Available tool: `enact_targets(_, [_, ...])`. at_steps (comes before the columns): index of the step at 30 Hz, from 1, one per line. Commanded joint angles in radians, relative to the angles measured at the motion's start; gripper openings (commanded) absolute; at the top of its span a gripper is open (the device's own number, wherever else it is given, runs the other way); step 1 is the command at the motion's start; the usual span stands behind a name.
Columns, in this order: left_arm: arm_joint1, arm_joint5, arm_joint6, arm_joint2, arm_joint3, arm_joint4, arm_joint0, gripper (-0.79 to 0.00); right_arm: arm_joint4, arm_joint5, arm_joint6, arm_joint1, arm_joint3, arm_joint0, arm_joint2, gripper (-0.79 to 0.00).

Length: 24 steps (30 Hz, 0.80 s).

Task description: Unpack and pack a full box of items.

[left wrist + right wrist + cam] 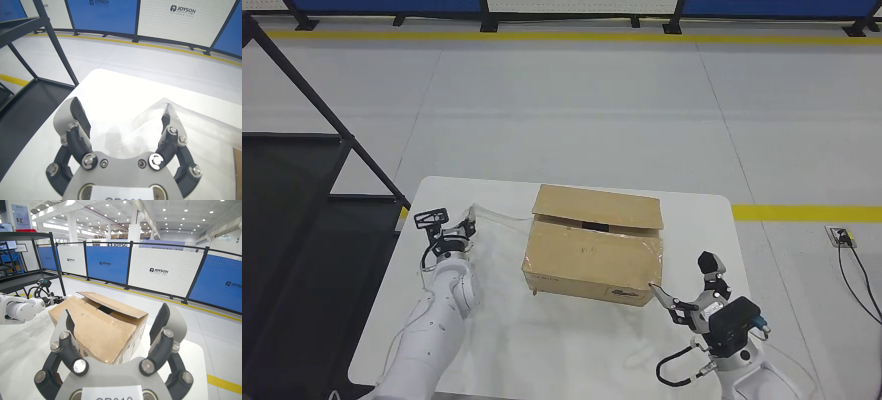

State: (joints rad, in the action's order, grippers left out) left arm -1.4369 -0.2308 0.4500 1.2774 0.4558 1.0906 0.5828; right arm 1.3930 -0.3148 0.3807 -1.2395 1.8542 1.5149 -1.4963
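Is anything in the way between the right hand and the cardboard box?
Nothing visible. The open right hand is close by a corner of the cardboard box, with only bare table between them.

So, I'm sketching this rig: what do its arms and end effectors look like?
Glossy white left arm and right arm, black cables looped at the wrists. The left end effector and right end effector: silver plates, black linkages, ribbed black pads, white labels.

Matt brown cardboard box (592, 255); smooth white table (542, 340); clear, glossy plastic film (198, 117)
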Motion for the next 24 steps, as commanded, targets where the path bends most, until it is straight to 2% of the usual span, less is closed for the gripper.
enact_targets(1, [0.003,-0.005,0.02,0.01,0.014,-0.006,0.014,0.0,-0.001,-0.001,0.0,0.0,-0.002,-0.002,0.0,0.0])
enact_targets(16, [0.025,-0.049,0.136,0.074,0.203,-0.013,0.182,0.0,0.006,-0.015,-0.045,0.002,0.004,-0.04,0.023,0.0])
enact_targets(24, [0.027,-0.098,0.135,0.08,0.311,0.015,0.281,0.0,0.013,-0.016,-0.061,0.003,0.01,-0.05,0.029,0.0])
